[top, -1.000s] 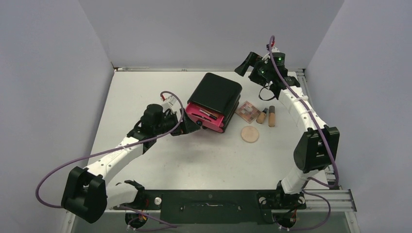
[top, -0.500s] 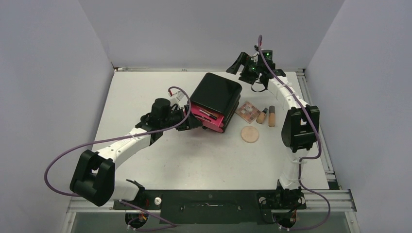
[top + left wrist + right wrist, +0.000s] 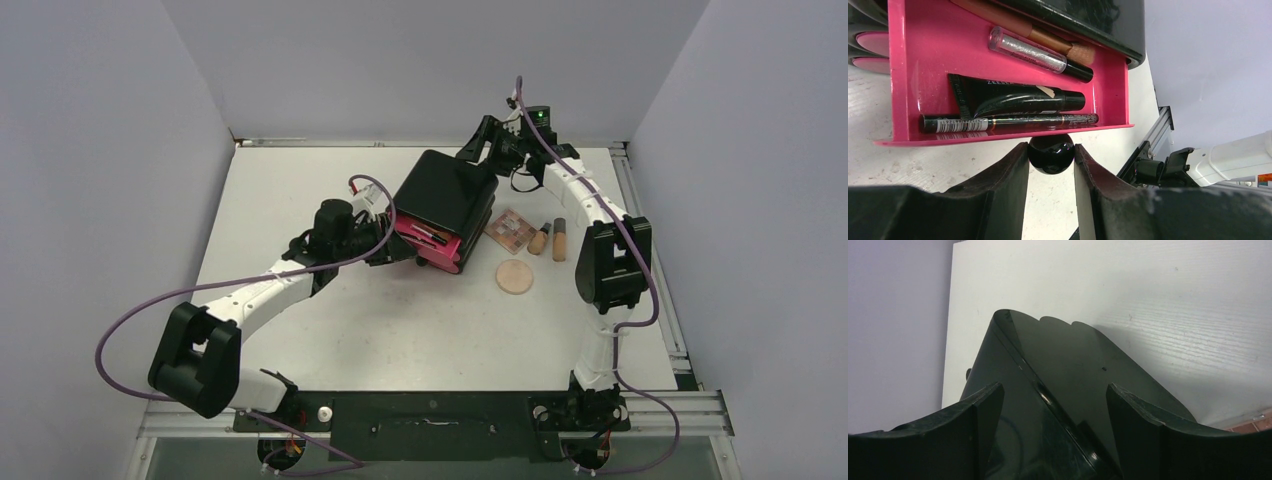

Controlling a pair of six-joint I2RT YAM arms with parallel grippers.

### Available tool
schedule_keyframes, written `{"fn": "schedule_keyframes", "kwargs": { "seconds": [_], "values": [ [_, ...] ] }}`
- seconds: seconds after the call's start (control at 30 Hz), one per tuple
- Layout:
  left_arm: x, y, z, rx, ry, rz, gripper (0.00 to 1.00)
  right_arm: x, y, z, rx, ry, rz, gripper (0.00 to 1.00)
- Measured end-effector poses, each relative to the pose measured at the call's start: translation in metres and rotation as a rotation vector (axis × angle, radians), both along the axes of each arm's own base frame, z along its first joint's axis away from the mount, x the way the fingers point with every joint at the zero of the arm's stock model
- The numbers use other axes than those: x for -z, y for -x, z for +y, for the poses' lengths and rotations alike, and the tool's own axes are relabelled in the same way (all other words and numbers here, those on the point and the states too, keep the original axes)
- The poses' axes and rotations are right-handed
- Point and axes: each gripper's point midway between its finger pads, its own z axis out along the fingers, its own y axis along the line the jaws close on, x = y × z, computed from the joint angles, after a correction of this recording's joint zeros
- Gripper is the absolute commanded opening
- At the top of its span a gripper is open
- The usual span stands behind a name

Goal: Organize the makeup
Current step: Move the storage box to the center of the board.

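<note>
Top view first: the black cabinet (image 3: 447, 188) sits mid-worktop (image 3: 300, 180) with its pink drawer (image 3: 432, 240) pulled out. The left tool (image 3: 398, 252) is right at the drawer front. The right tool (image 3: 478, 150) is up at the cabinet's far corner. Loose on the worktop just right of the cabinet are the eyeshadow palette (image 3: 510, 230), two tan tubes (image 3: 559, 240) beside it, and the peach disc (image 3: 514, 276) a bit nearer the arms.

Left wrist cam: the tool is clamped on the drawer's round black knob (image 3: 1051, 155), a finger touching each side. Inside the drawer, a thin black pencil (image 3: 1008, 122) lies along the front wall with a black tube (image 3: 1013, 97) behind it. Then come a glitter tube (image 3: 1028, 49) and a brush (image 3: 1048, 37) partly under the cabinet.

Right wrist cam: the tool is released, jaws spread wide over the cabinet's glossy corner. Can't tell if either pad touches it.
</note>
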Motion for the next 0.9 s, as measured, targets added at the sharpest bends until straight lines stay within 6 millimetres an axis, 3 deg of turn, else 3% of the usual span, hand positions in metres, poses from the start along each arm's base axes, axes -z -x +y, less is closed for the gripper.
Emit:
{"fn": "schedule_keyframes", "kwargs": {
  "seconds": [0.3,0.6,0.9],
  "values": [
    [-0.001,-0.006,-0.004,-0.015,0.005,-0.022,0.16,0.003,0.007,0.010,-0.083,0.055,-0.053,0.65],
    [-0.001,-0.007,-0.006,-0.045,0.012,-0.032,0.16,0.008,0.028,0.046,-0.204,0.097,-0.088,0.65],
    [-0.001,0.016,0.012,-0.129,0.009,-0.053,0.18,0.010,0.049,0.083,-0.309,0.122,-0.118,0.65]
  ]
}}
